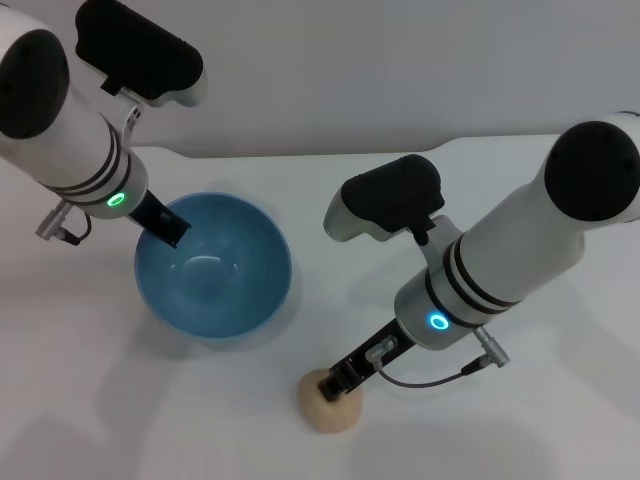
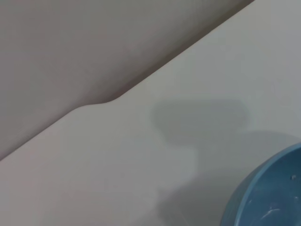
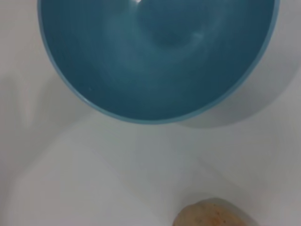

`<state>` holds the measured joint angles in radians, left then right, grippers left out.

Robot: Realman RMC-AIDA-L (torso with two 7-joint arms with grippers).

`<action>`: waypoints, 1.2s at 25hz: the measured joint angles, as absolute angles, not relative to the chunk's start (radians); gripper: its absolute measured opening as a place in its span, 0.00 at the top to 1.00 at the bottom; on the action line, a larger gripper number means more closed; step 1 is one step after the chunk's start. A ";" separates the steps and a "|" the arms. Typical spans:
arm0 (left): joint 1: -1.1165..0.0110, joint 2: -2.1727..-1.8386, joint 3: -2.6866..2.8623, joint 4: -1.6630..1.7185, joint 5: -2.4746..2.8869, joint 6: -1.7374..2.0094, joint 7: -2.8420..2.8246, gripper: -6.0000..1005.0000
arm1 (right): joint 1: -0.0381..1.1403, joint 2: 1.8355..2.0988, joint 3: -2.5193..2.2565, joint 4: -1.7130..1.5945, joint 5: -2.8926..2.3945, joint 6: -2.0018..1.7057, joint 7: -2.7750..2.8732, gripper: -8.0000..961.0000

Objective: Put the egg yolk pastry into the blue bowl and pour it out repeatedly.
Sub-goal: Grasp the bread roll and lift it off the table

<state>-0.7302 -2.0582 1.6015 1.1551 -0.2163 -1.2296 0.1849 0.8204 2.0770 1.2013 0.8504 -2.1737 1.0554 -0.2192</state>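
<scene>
The blue bowl (image 1: 232,292) stands empty on the white table, left of centre, and looks slightly tipped. My left gripper (image 1: 168,228) is shut on its far left rim, with one dark finger reaching inside. The left wrist view catches only a slice of the blue bowl (image 2: 268,200). The egg yolk pastry (image 1: 325,410), a tan ball, lies on the table in front of the bowl and to its right. My right gripper (image 1: 338,383) is closing around the pastry. The right wrist view shows the blue bowl (image 3: 155,70) from above and the egg yolk pastry (image 3: 211,215) at the frame's edge.
The white table's back edge (image 1: 300,153) runs behind the bowl against a grey wall, also seen as the table edge (image 2: 103,101) in the left wrist view. A cable loop hangs off the right wrist (image 1: 440,378).
</scene>
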 joint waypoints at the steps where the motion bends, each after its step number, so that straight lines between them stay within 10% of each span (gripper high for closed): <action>1: -0.729 -2.058 1.602 1.155 -0.216 -1.230 0.185 0.99 | 0.820 2.077 1.202 0.850 -2.174 1.056 -0.220 0.61; 30: -0.723 -2.056 1.598 1.149 -0.216 -1.229 0.211 0.99 | 0.717 2.066 1.466 1.122 -2.239 1.264 -0.259 0.83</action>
<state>-0.7227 -2.0555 1.5977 1.1492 -0.2163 -1.2289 0.2107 0.7172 2.0662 1.4655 1.1217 -2.2395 1.2639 -0.2588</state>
